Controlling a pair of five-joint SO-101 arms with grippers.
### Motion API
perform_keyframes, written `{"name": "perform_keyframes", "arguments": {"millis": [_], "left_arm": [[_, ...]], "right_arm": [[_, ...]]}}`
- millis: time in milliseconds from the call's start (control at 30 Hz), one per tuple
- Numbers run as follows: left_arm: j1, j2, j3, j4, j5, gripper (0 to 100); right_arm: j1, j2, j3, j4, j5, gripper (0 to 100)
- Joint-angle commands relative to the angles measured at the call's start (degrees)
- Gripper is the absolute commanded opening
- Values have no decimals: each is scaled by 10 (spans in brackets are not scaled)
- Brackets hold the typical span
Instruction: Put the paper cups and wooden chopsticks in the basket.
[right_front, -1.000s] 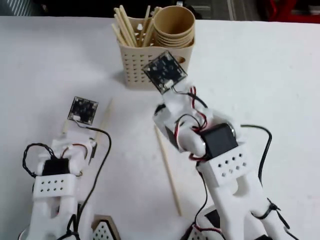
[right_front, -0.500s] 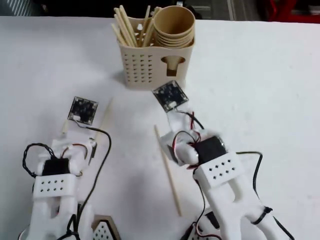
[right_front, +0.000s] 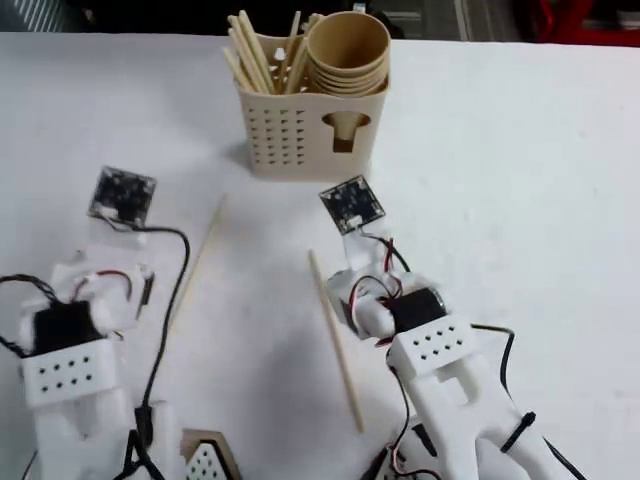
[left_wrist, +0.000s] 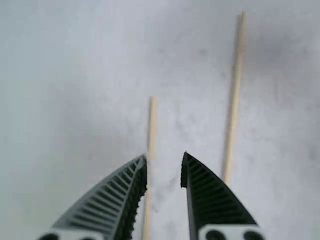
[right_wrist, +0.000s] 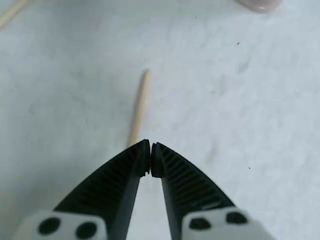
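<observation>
High view: cups in, loose chopsticks out on the table

Paper cups (right_front: 348, 52) nested in one stack, upright in the right half of the basket (right_front: 290, 135). Bundled chopsticks (right_front: 258, 55) on end in the left half, leaning, tips above the rim. Basket at the far middle of the table (right_front: 520, 150).

Two sticks flat on the table nearer the arms: left loose chopstick (right_front: 208, 232) slanting away from the basket's left corner, right loose chopstick (right_front: 335, 340) just left of the right arm. Well apart from each other, neither touching the basket.

Left wrist view: left gripper (left_wrist: 164, 162) low over the table, fingers parted by a narrow gap, gripping nothing. Near chopstick (left_wrist: 151, 125) lying along that gap, close against one finger's inner edge, far end past the tips. Side chopstick (left_wrist: 235, 90) beside it, roughly parallel, outside the jaws.

Right wrist view: right gripper (right_wrist: 150, 150) with tips pressed together, nothing between. Chopstick end (right_wrist: 140, 102) on the table just beyond the tips, the rest hidden behind one finger.
</observation>
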Motion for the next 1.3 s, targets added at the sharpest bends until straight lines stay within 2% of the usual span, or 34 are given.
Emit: {"name": "perform_keyframes", "arguments": {"millis": [0,67,267,767,1033,1267], "left_arm": [[-7,7,-170,122,-20,199],[-7,50,-218,158,-24,229],[-11,280,-340,213,-83,225],[-65,769,-600,212,-158,224],[-65,931,-709,216,-162,172],[-65,991,-746,216,-157,164]], "right_arm": [[-3,-10,-4,-9,-5,21],[-3,-10,-4,-9,-5,21],[-3,-10,-1,-9,-4,21],[-5,-10,2,-10,-3,21],[-5,-10,2,-10,-3,21],[-5,-10,2,-10,-3,21]]}}
